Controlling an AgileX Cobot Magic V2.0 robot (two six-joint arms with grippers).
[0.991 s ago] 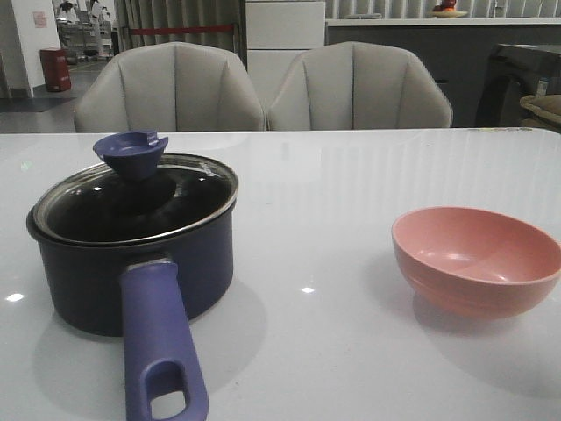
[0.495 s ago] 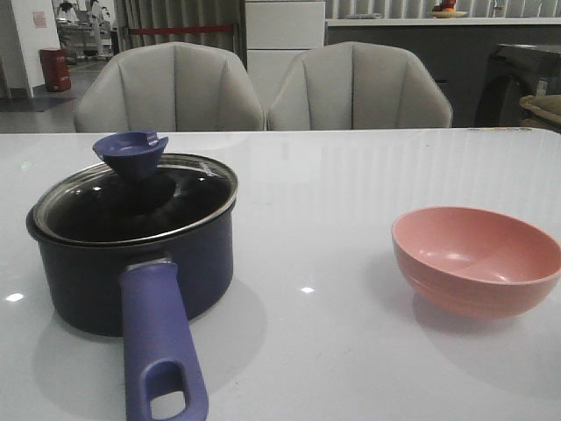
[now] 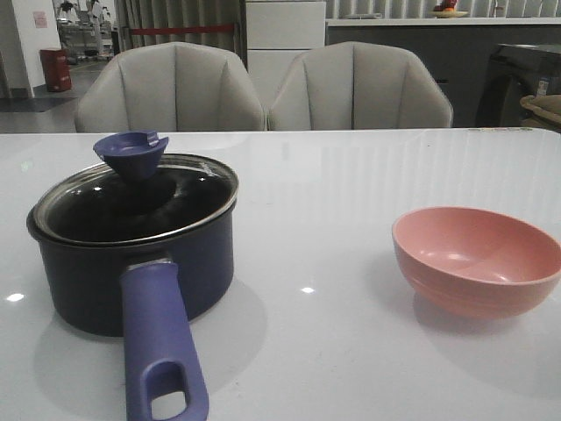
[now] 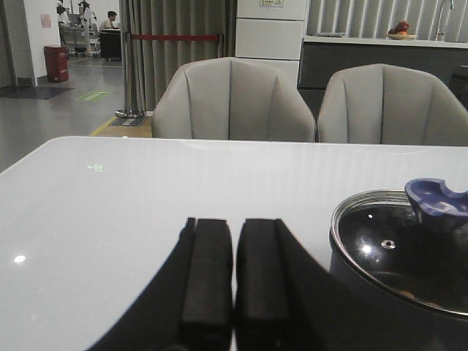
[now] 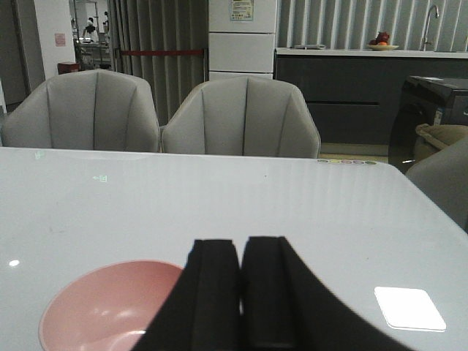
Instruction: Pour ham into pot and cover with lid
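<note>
The dark navy pot [image 3: 140, 281] stands at the left of the white table [image 3: 333, 175], its purple-blue handle [image 3: 158, 346] pointing toward me. The glass lid [image 3: 136, 203] with the blue knob [image 3: 131, 153] sits on it. The pot and lid also show in the left wrist view [image 4: 398, 252]. The ham is hard to make out; faint pale bits show under the glass [image 4: 409, 295]. The pink bowl [image 3: 476, 259] at the right looks empty; it also shows in the right wrist view [image 5: 110, 303]. My left gripper [image 4: 234, 223] is shut and empty, to the left of the pot. My right gripper [image 5: 241, 243] is shut and empty beside the bowl.
Two grey chairs [image 3: 263, 88] stand behind the table's far edge. A counter and cabinets [image 3: 403, 35] lie further back. Neither arm shows in the front view.
</note>
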